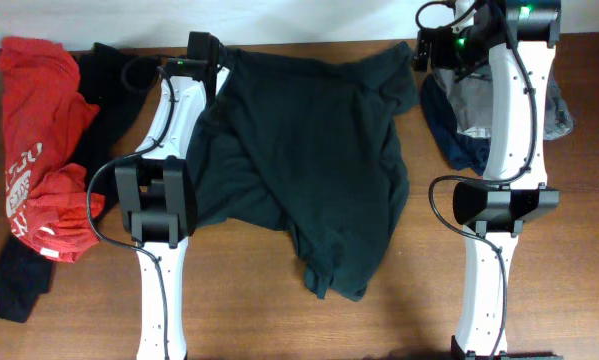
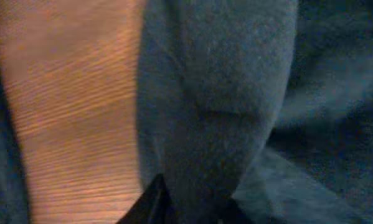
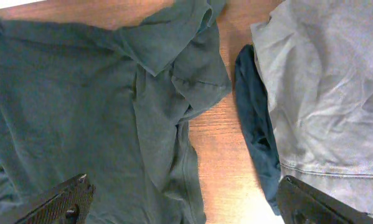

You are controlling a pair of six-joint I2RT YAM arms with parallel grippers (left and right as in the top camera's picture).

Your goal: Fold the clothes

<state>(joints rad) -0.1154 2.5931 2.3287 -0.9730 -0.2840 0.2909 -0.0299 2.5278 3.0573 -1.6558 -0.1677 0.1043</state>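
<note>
Wooden tabletop (image 1: 429,300) runs the whole width of the scene, with clothes strewn across it. At the far left a red T-shirt (image 1: 44,140) with white print lies crumpled, overlapping a black garment (image 1: 19,280) that shows above it and trails out below it. Next comes the left arm, reaching up the table so that the left gripper (image 1: 204,55) sits at the upper left corner of the large dark T-shirt (image 1: 309,150). Seen from its wrist, a raised ridge of that cloth runs down past the two dark fingertips (image 2: 147,205) in view, so the jaws look pinched narrow on a fold of the shirt. The shirt itself fills the middle of the table, unfolded, rumpled, one flap drawn diagonally across its body and its lower end bunched toward the near edge. By its upper right sleeve the right gripper (image 1: 431,52) hangs with its fingers (image 3: 61,202) spread wide and nothing between them. Furthest right, partly under that arm, a navy garment (image 3: 256,118) lies against a grey garment (image 3: 323,93).
</note>
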